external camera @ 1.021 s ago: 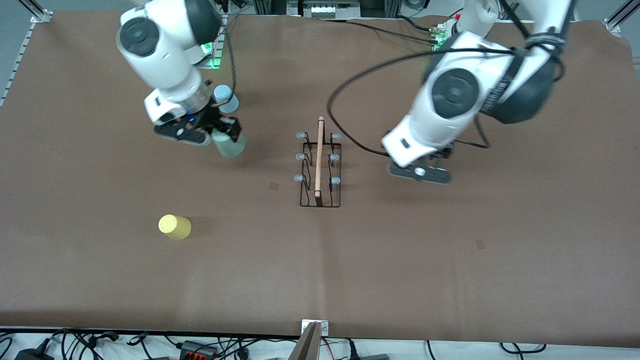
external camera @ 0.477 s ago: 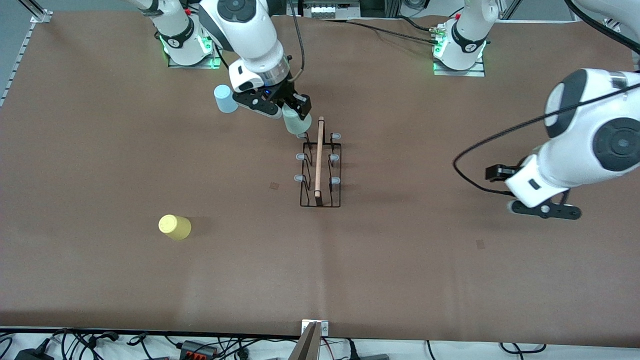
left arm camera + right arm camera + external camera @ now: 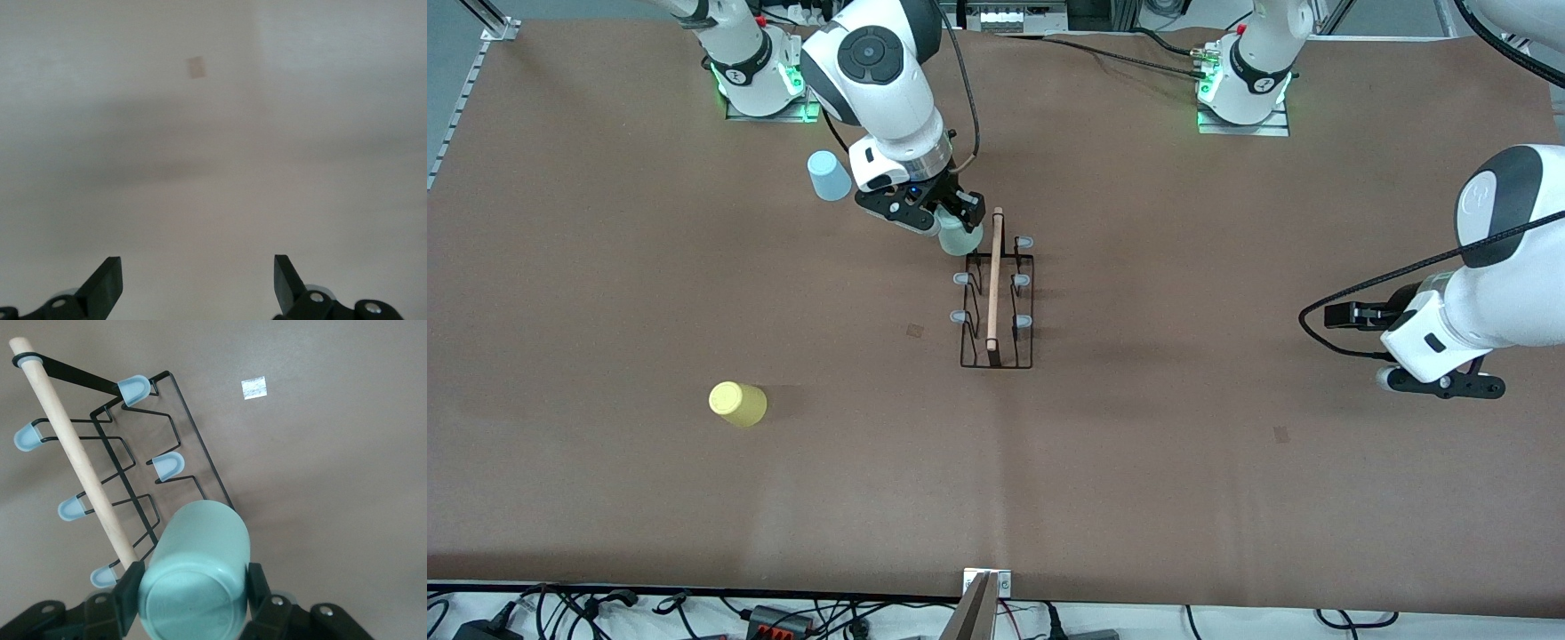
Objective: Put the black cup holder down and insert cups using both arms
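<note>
The black cup holder [image 3: 996, 302] stands mid-table, with its wooden rod handle [image 3: 73, 450] and pale blue pegs [image 3: 168, 465]. My right gripper [image 3: 951, 218] is shut on the mint green cup [image 3: 959, 238], held tilted over the peg at the holder's end farthest from the front camera, on the right arm's side. That peg is hidden by the cup [image 3: 197, 573]. The light blue cup [image 3: 829, 175] stands near the right arm's base. The yellow cup [image 3: 737, 404] lies nearer the front camera. My left gripper [image 3: 1347, 314] is open and empty [image 3: 197, 283] over bare table at the left arm's end.
Small square marks sit on the brown mat [image 3: 915, 330] [image 3: 1281, 434]. The arm bases [image 3: 756, 80] [image 3: 1245, 84] stand along the edge farthest from the camera. Cables lie past the mat's front edge [image 3: 783, 613].
My right gripper carried the mint cup from beside the light blue cup to over the holder's farthest peg. My left arm swung away from the holder toward its own end of the table.
</note>
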Motion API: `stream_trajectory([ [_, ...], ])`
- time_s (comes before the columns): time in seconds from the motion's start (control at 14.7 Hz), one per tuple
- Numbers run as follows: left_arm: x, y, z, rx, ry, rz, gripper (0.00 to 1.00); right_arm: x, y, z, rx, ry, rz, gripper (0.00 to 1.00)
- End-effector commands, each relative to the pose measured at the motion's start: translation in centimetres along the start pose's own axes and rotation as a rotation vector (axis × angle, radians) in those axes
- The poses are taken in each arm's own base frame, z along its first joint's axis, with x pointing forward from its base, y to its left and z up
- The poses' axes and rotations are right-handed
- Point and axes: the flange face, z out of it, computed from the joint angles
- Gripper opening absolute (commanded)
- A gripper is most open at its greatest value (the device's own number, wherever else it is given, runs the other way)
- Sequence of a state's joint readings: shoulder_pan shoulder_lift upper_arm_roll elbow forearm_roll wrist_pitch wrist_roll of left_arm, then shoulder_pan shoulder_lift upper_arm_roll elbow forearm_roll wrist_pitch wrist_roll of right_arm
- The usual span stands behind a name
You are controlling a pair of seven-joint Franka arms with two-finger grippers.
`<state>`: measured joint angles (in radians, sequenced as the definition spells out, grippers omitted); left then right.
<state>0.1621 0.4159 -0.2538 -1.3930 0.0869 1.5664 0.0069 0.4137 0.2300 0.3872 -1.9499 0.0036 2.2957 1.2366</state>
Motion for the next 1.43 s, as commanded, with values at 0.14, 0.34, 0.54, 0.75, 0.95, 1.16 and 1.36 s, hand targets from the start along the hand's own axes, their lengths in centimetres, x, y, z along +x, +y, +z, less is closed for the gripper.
stream_trajectory([
  [0.14,-6.4,6.7,-4.2,-0.048,-0.132,0.26,1.0,-0.3,-0.6,1.5,0.02,0.004,0.003,0.27],
  [0.34,-9.1,6.7,-6.2,-0.051,-0.098,0.276,1.0,-0.5,-0.4,2.5,0.005,-0.006,0.002,0.88],
  [0.54,-11.2,3.6,-7.9,-0.021,0.053,0.193,1.0,0.3,-0.2,1.9,0.008,0.0,-0.009,1.0],
  [0.75,-14.7,2.1,-8.6,0.003,0.161,0.15,1.0,4.0,0.5,-1.8,0.047,0.043,-0.014,1.0],
  [0.95,-16.3,0.4,-10.1,-0.001,0.197,0.113,1.0,10.0,4.4,-4.8,0.01,0.07,-0.132,1.0],
  [1.16,-16.3,-1.9,-10.1,-0.014,0.198,0.017,1.0,18.6,11.2,-4.7,-0.05,0.051,-0.316,1.0],
  [1.36,-15.6,-1.1,-10.4,-0.006,0.197,0.028,1.0,25.7,18.0,-3.2,-0.088,0.04,-0.477,1.0],
])
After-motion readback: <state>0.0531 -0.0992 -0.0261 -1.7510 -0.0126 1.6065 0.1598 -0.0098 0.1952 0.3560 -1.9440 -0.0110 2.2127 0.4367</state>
